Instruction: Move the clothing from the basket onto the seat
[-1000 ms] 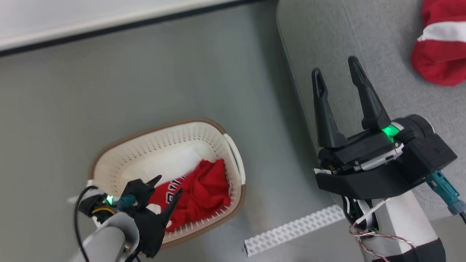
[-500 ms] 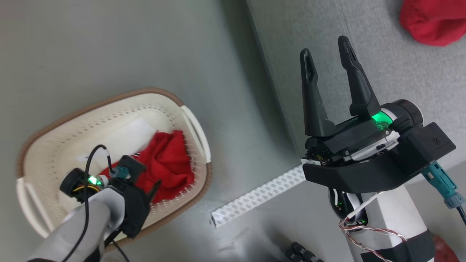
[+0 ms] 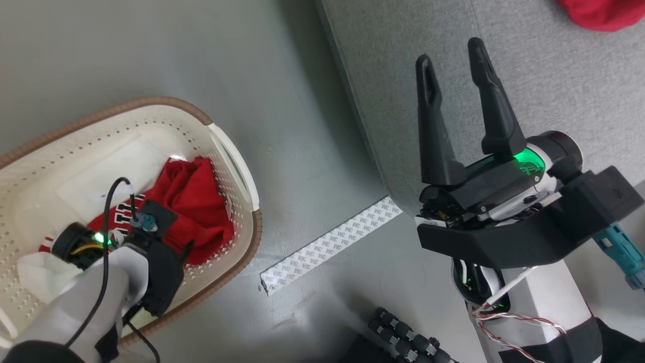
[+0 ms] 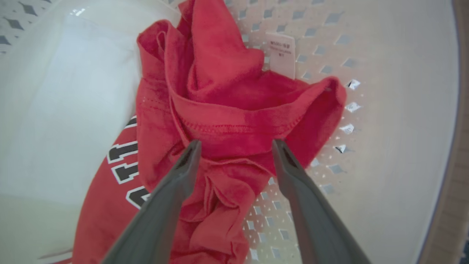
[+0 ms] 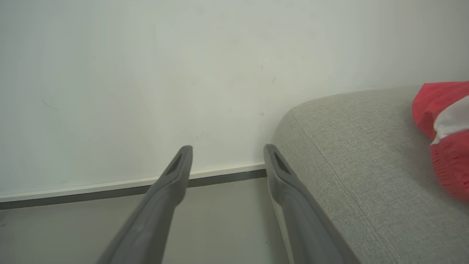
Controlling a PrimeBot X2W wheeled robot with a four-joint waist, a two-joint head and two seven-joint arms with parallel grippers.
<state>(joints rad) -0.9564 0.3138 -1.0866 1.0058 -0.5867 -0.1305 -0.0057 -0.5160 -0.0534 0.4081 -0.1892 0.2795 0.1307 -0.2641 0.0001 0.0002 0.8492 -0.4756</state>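
Grey floor [image 3: 302, 75] lies under the scene in the head view, with a white patterned strip [image 3: 327, 244] stuck on it. Since a second ago the whole picture has shifted, so we judge that the camera has moved and not the things. The real change is on the left. The left gripper [image 3: 171, 257] has gone lower into the basket [image 3: 151, 103] and is now just over the red garment [image 3: 201, 212], which lies against the basket's right wall. The right gripper [image 3: 450, 52] looks the same as before, wide open and empty over the edge of the seat [image 3: 554, 91]. Another garment [image 3: 599, 12] is already on the seat.

From the left wrist we see the left gripper [image 4: 234, 145] fully open. Its two tips are on or just above a fold of the red garment [image 4: 227, 91], and we cannot tell if they press it. Nothing is held yet. A white label [image 4: 280, 53] lies against the basket wall [image 4: 384, 110].

From the right wrist, the right gripper [image 5: 227, 148] is spread wide in the air, beside the seat [image 5: 348, 146] where the other garment [image 5: 443, 139] rests.

We think the reach is almost finished and closing on the fold comes next.
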